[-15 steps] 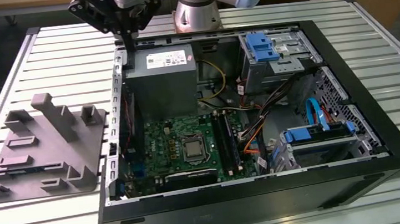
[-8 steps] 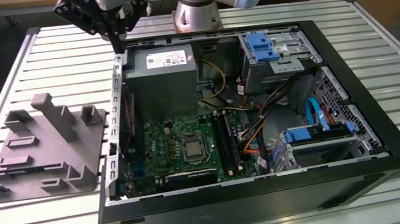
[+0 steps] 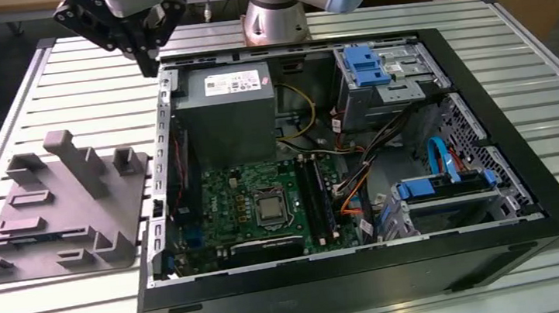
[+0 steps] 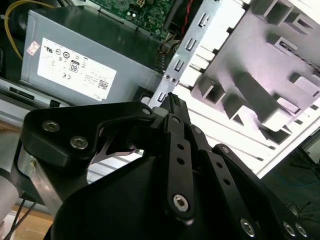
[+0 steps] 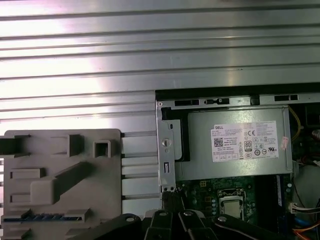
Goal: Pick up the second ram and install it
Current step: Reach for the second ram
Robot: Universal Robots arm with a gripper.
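The second ram point(image 5: 45, 216) is a thin dark blue-green strip lying in a slot of the grey fixture tray point(image 5: 60, 175). In the exterior view the second ram point(image 3: 33, 238) sits near the front of that tray point(image 3: 56, 203), to the left of the open computer case point(image 3: 354, 273). My gripper point(image 3: 151, 65) hangs above the table by the case's far left corner, well behind the tray. Its black fingers point(image 4: 171, 100) meet at the tips, shut with nothing between them. In the first wrist view the gripper point(image 5: 172, 200) points down beside the case's corner.
Inside the case are the grey power supply point(image 3: 222, 108), the green motherboard point(image 3: 253, 198) with long black memory slots point(image 3: 314, 192), blue drive brackets point(image 3: 366, 65) and loose cables point(image 3: 365, 178). The ribbed metal table point(image 3: 63, 78) lies around the case and tray.
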